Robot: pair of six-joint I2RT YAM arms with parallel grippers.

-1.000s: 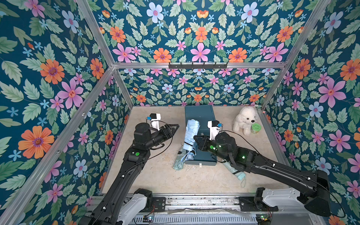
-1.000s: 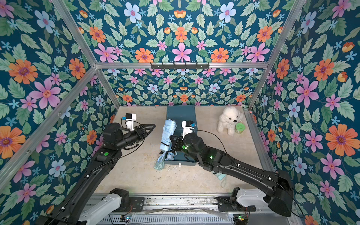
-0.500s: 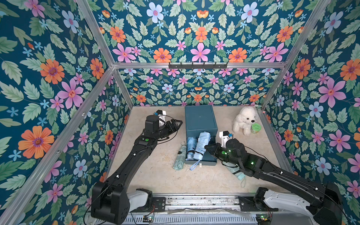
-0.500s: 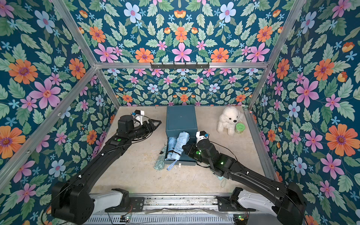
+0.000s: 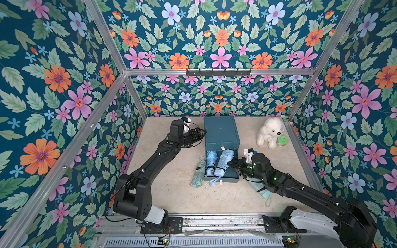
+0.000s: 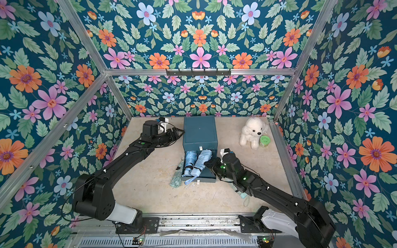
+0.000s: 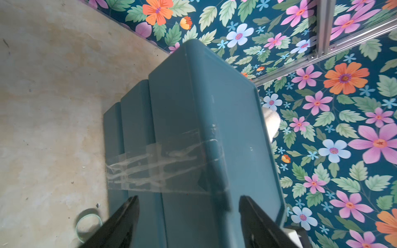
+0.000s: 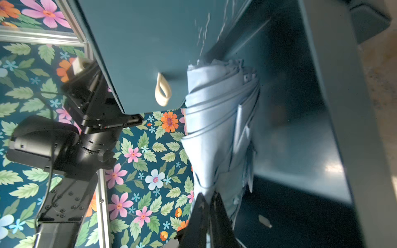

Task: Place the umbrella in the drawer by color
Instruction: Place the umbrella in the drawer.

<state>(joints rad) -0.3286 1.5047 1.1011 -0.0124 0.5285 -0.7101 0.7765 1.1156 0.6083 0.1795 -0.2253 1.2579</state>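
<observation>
Floral walls ringed the beige desk as the right hand, jaws together, pressed a blue umbrella lying in the open drawer at the cabinet's six o'clock, left hand spread apart at its nine; tucking-in, seemingly, then closing.

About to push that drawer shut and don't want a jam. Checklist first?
1. Open drawer holds blue only: ok, one blue umbrella beside another.
2. Drawer front clear: not ok, a blue strap hangs over it.
3. Right gripper clear of the umbrellas: cannot tell; shut, tips right at one.
4. Left gripper empty: ok, open at the cabinet.
5. Green umbrellas sorted: not ok, one beside the drawer, one under the right arm, both on the desk.
</observation>
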